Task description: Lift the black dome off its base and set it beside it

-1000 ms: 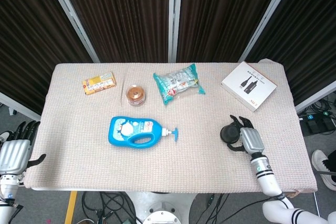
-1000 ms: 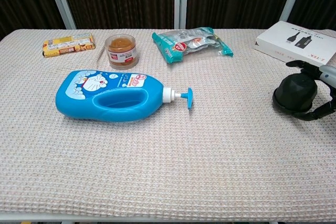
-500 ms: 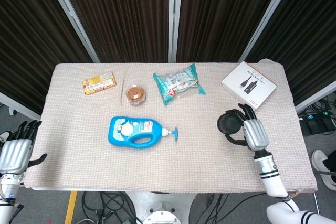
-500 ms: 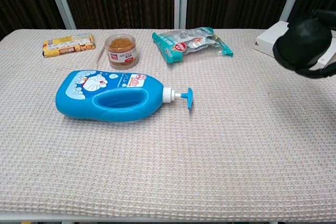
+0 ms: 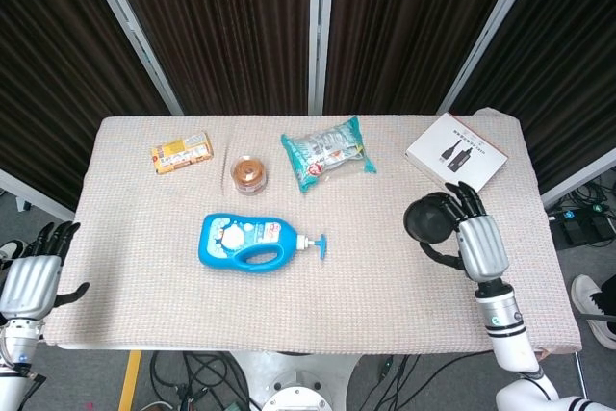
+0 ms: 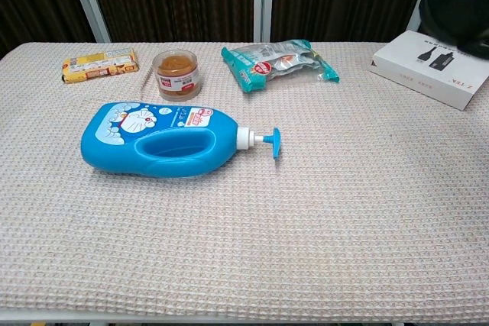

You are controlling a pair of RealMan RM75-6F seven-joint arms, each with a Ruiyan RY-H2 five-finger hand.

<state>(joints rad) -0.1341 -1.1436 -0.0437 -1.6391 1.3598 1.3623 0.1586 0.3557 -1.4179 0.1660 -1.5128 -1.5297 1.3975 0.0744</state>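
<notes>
One step looks done: the right hand (image 5: 478, 243) grips the black dome (image 5: 429, 218) in the air above the counter (image 5: 366, 286). No base is visible; setting down remains. The left hand (image 5: 29, 281) is empty, fingers apart.

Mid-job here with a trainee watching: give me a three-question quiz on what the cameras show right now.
1. True or false: the black dome rests on the table.
2. Which hand holds the dome? A) left hand B) right hand C) neither
3. Fill in: the blue pump bottle lies on its ____.

Key
1. False. In the chest view the dome is up at the top right corner, well clear of the cloth.
2. B. The right hand grips it; the left hand hangs off the table's near left corner, holding nothing.
3. Side, with its pump pointing towards the robot's right.
</notes>
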